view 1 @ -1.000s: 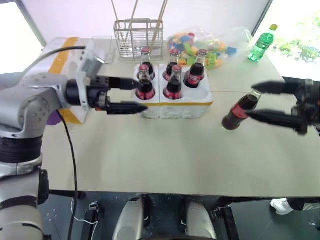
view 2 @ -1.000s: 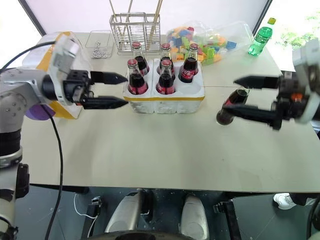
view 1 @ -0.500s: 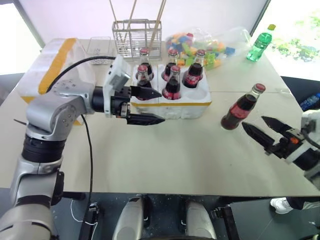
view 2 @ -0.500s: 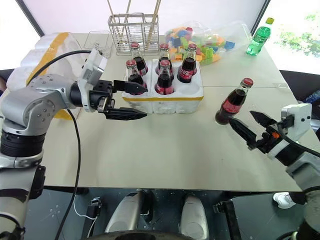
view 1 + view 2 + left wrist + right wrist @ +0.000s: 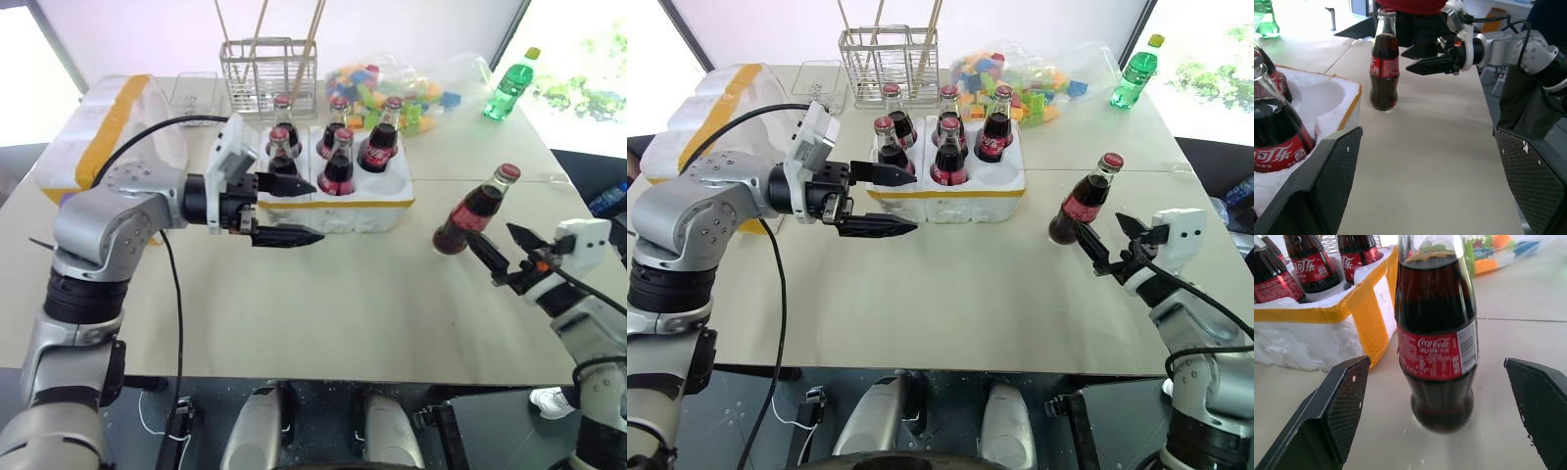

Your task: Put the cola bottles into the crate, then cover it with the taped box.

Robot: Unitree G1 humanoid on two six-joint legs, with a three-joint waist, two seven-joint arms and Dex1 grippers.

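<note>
Right wrist view: lone cola bottle [image 5: 1437, 333] upright between the right tool's [image 5: 1105, 245] spread fingers, untouched.

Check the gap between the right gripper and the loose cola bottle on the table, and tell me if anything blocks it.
Nothing visible blocks it. The right gripper is open, with only bare table between it and the loose cola bottle, which stands upright, apart from the crate. In the right wrist view the bottle stands between the two fingers.
</note>
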